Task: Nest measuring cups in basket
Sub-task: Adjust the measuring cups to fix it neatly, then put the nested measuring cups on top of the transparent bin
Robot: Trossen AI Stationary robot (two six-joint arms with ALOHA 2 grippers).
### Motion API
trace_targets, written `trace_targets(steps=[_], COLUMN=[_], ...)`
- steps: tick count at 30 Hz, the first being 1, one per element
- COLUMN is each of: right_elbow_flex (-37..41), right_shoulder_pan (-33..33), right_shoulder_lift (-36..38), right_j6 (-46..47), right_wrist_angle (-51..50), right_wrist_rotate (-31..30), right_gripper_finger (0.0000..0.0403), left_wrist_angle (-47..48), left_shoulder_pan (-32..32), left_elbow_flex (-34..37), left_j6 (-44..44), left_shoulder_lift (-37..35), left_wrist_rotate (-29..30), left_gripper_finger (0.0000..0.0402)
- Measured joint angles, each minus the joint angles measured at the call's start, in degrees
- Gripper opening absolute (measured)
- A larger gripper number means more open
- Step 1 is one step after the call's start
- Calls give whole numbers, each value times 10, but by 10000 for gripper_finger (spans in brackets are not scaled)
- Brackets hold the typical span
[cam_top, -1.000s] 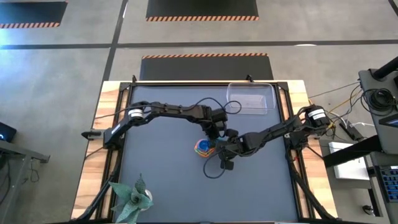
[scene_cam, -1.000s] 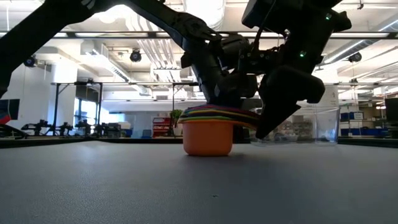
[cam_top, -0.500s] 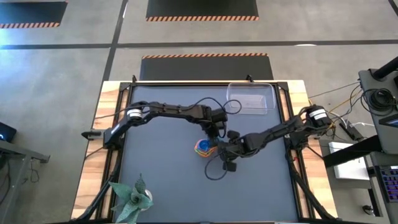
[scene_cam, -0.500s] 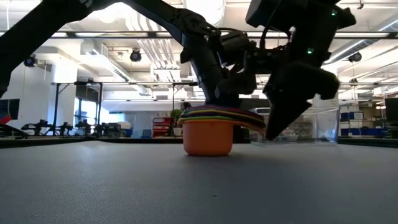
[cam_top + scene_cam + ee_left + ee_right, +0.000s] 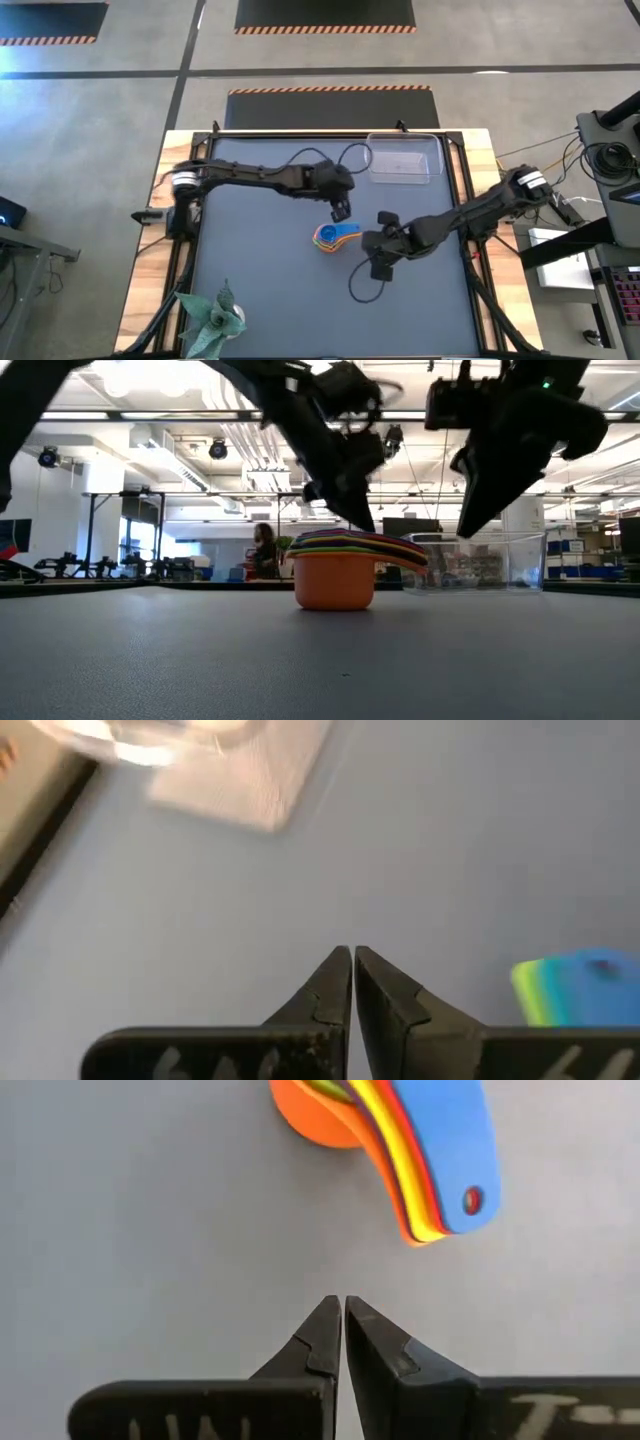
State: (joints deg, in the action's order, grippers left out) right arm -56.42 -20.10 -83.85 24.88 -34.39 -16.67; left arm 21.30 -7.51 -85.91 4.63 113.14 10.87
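Note:
The measuring cups (image 5: 328, 237) stand nested in one stack on the grey table mat, outside the basket. The orange cup (image 5: 334, 582) is the lowest and rests on its base. The flat handles (image 5: 447, 1160) fan out together, blue on top. The clear basket (image 5: 403, 160) sits at the far edge, right of the middle. My left gripper (image 5: 341, 211) hangs shut just beyond the stack's far side, above the table (image 5: 352, 956). My right gripper (image 5: 364, 241) is shut, to the right of the handle ends and raised clear of them (image 5: 343, 1306).
A potted plant (image 5: 210, 320) stands at the near left corner. A dark cable (image 5: 360, 288) loops over the mat below the right arm. In the low view, a person (image 5: 263, 550) shows in the room far behind the table.
Both grippers have risen away from the stack. The right gripper has drawn back toward the table's right edge, off the handles. The left gripper has lifted off the stack's far side. The nested cups have stayed where they were.

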Motion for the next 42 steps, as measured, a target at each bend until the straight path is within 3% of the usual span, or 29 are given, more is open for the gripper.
trace_targets(steps=[3, 10, 18, 22, 26, 33, 42], right_elbow_flex=[0, 1, -1, -12, -30, -68, -81], right_shoulder_pan=[-9, -13, -13, -12, -4, 27, 54], right_shoulder_lift=[23, 65, 97, 98, 98, 98, 85], right_j6=[10, 6, -106, -155, -120, -143, -173], right_wrist_angle=[-2, -13, -13, -14, -14, -13, -9], right_wrist_rotate=[-5, -36, -126, -182, -193, -116, -118], right_gripper_finger=[9, 9, 9, 9, 12, 56, 143], left_wrist_angle=[-125, -530, -812, -837, -822, -770, -748], left_shoulder_pan=[1, 9, 16, 16, 16, 17, 17], left_elbow_flex=[98, 331, 473, 482, 464, 423, 415], left_j6=[-1, -34, -42, -42, -42, -41, -43], left_shoulder_lift=[-77, -231, -278, -278, -274, -254, -254], left_wrist_rotate=[0, 1, -14, -15, -17, -57, -59], left_gripper_finger=[0, 0, 0, 0, 0, 0, 0])
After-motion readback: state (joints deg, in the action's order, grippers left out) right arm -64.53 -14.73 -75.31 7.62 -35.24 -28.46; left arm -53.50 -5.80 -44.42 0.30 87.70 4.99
